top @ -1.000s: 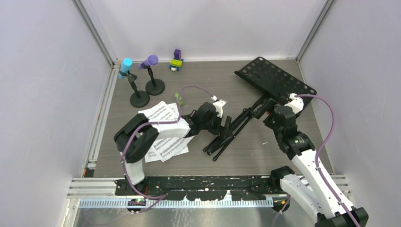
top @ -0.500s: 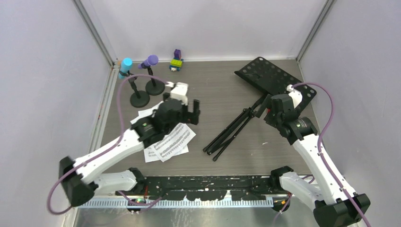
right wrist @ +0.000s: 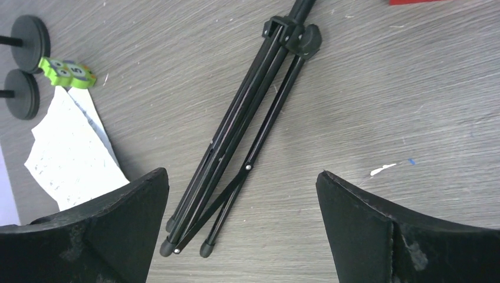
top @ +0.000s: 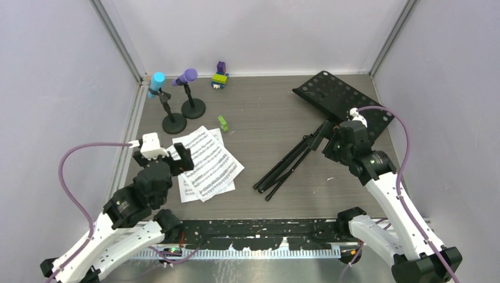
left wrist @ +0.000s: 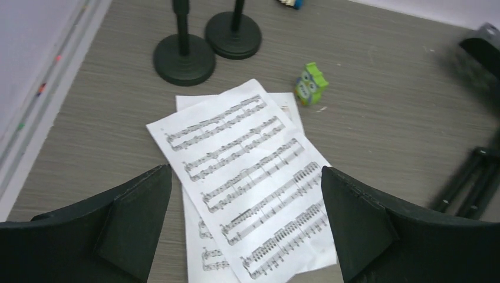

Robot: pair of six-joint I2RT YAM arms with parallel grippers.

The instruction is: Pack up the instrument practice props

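Note:
The black perforated music rack (top: 342, 103) lies flat at the back right, its folded tripod legs (top: 289, 162) stretching toward the middle. White sheet-music pages (top: 209, 165) lie left of centre. The purple microphone (top: 188, 76) and the cyan microphone (top: 157, 81) stand in two black round-based holders (top: 193, 108) (top: 174, 124) at the back left. My left gripper (top: 164, 158) is open and empty, above the pages' near left edge; the pages (left wrist: 247, 177) show between its jaws. My right gripper (top: 327, 141) is open and empty above the tripod legs (right wrist: 247, 130).
A green toy brick (top: 222, 122) lies between the pages and the holders. A pile of coloured bricks (top: 220, 76) sits at the back wall. A red block edge (right wrist: 413, 2) shows at the top of the right wrist view. Side walls enclose the table.
My left arm has drawn back from the tripod legs to the near left, over the pages, still open. My right gripper has shifted slightly left above the legs.

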